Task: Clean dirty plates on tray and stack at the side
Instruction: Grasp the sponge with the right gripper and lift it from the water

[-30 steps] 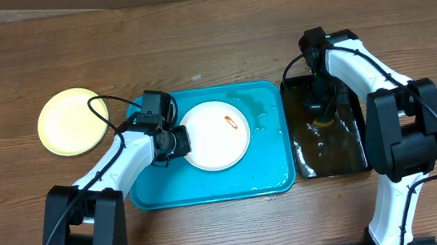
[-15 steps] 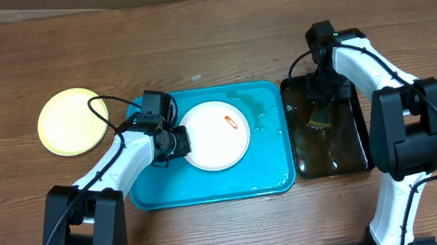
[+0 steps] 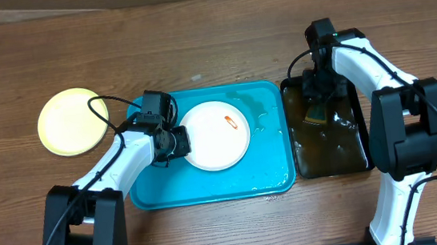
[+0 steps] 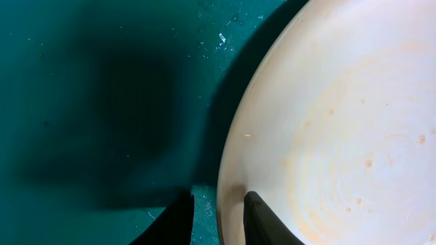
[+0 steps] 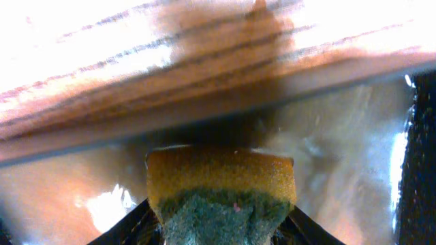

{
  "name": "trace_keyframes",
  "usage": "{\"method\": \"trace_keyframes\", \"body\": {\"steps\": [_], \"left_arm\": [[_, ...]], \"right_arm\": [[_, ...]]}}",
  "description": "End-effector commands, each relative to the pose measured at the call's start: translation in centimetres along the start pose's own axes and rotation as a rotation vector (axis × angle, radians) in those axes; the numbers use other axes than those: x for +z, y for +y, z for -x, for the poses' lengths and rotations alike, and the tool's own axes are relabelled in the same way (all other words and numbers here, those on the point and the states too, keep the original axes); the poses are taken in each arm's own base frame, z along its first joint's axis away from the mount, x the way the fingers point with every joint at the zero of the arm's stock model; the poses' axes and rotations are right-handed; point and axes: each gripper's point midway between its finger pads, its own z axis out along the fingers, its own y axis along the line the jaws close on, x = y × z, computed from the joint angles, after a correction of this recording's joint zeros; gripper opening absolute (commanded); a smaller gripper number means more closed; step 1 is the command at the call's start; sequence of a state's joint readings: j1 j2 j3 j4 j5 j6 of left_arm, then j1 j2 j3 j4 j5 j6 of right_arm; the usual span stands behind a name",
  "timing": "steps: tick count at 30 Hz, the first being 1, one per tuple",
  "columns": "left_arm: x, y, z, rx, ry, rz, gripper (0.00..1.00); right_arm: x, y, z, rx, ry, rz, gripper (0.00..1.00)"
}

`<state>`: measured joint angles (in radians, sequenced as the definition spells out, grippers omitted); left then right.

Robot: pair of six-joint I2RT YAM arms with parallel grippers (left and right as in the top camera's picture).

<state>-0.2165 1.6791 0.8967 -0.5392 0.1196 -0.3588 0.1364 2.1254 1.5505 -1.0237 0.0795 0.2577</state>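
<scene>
A white plate (image 3: 215,136) with a small orange-red smear (image 3: 231,120) lies on the turquoise tray (image 3: 272,174). My left gripper (image 3: 179,142) is part open around its left rim; in the left wrist view the plate (image 4: 340,122) has its edge between the two dark fingers (image 4: 262,221) of that gripper (image 4: 219,219). A pale yellow plate (image 3: 73,121) rests on the table to the left of the tray. My right gripper (image 3: 315,101) is part open around a yellow-and-green sponge (image 5: 221,187), down in the black tray.
The narrow black tray (image 3: 342,155) holds brownish water and stands right beside the turquoise tray's right edge. Water drops lie on the turquoise tray (image 3: 262,114). Bare wooden table (image 3: 194,36) runs along the far side.
The right gripper has stayed down in the black tray with the sponge and shifted slightly toward the far end. The left gripper and white plate have not moved.
</scene>
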Motion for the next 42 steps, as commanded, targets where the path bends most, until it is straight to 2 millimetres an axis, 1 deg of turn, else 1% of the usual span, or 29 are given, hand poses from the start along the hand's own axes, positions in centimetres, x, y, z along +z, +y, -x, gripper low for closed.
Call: {"method": "trace_keyframes", "body": {"steps": [1,2,3,4,5,7,8,9,12,13,14,15,16,23,25,27,28,29,31,33,35,38,39,41,42], "left_arm": [[-0.2,-0.5,0.6,0.024,-0.007,-0.015,0.27],[-0.2,-0.5,0.6,0.024,-0.007,-0.015,0.27],[-0.2,-0.5,0.6,0.024,-0.007,-0.015,0.27],[-0.2,-0.5,0.6,0.024,-0.007,-0.015,0.27],[-0.2,-0.5,0.6,0.023,-0.007,-0.015,0.27],[-0.2,-0.5,0.6,0.023,-0.008,-0.015,0.27],[-0.2,-0.5,0.6,0.024,-0.007,-0.015,0.27],[-0.2,-0.5,0.6,0.024,-0.007,-0.015,0.27],[-0.2,-0.4,0.6,0.023,-0.005,-0.014,0.28],[-0.2,-0.5,0.6,0.024,-0.007,-0.014,0.28],[-0.2,-0.5,0.6,0.023,-0.007,-0.015,0.28],[-0.2,-0.5,0.7,0.024,-0.009,-0.015,0.28],[-0.2,-0.5,0.8,0.024,-0.013,-0.016,0.29],[-0.2,-0.5,0.7,0.024,-0.01,-0.016,0.29],[-0.2,-0.5,0.7,0.024,-0.011,-0.016,0.29],[-0.2,-0.5,0.7,0.024,-0.011,-0.016,0.29],[-0.2,-0.5,0.7,0.024,-0.012,-0.016,0.29],[-0.2,-0.5,0.7,0.024,-0.012,-0.014,0.29],[-0.2,-0.5,0.7,0.024,-0.012,-0.013,0.29],[-0.2,-0.5,0.7,0.024,-0.011,-0.013,0.25],[-0.2,-0.4,0.6,0.024,-0.008,-0.012,0.21],[-0.2,-0.4,0.5,0.023,-0.004,-0.01,0.2],[-0.2,-0.4,0.5,0.023,-0.003,-0.009,0.19],[-0.2,-0.3,0.5,0.022,-0.001,-0.009,0.13],[-0.2,-0.3,0.5,0.022,-0.002,-0.009,0.12]], "right_arm": [[-1.4,0.1,1.6,0.005,-0.066,0.013,0.49],[-1.4,0.2,1.7,0.006,-0.069,0.014,0.49],[-1.4,0.2,1.7,0.006,-0.071,0.015,0.45],[-1.4,0.2,1.7,0.006,-0.072,0.016,0.27],[-1.4,0.2,1.7,0.006,-0.072,0.016,0.04],[-1.4,0.2,1.5,0.005,-0.061,0.016,0.04],[-1.4,0.0,1.1,0.004,-0.046,0.011,0.16],[-1.4,-0.1,0.7,0.003,-0.031,0.006,0.31],[-1.4,-0.4,-0.6,-0.003,0.021,-0.012,0.42],[-1.4,-0.5,-0.8,-0.005,0.031,-0.015,0.48],[-1.4,-0.5,-0.9,-0.005,0.033,-0.016,0.49],[-1.4,-0.5,-0.8,-0.006,0.032,-0.016,0.54],[-1.4,-0.5,-0.8,-0.005,0.029,-0.015,0.55],[-2.0,-0.6,-1.0,-0.005,0.047,-0.021,0.54],[-2.0,-0.7,-1.2,-0.005,0.053,-0.023,0.49],[-2.0,-0.7,-1.2,-0.005,0.052,-0.022,0.16],[-2.0,-0.7,-1.2,-0.005,0.052,-0.022,0.06],[-2.0,-0.6,-1.2,-0.006,0.053,-0.022,0.04],[-2.0,-0.7,-1.3,-0.007,0.059,-0.025,0.04],[-2.1,-0.7,-1.4,-0.017,0.059,-0.025,0.04],[-2.6,-0.8,-1.2,-0.057,0.044,-0.023,0.04],[-4.1,-0.7,-0.7,-0.056,0.0,-0.01,0.04],[-5.0,-0.7,-0.6,-0.056,-0.021,-0.003,0.04],[-6.5,-0.7,-0.5,-0.055,-0.052,0.007,0.04],[-7.1,-0.8,-0.5,-0.054,-0.063,0.01,0.04]]}}
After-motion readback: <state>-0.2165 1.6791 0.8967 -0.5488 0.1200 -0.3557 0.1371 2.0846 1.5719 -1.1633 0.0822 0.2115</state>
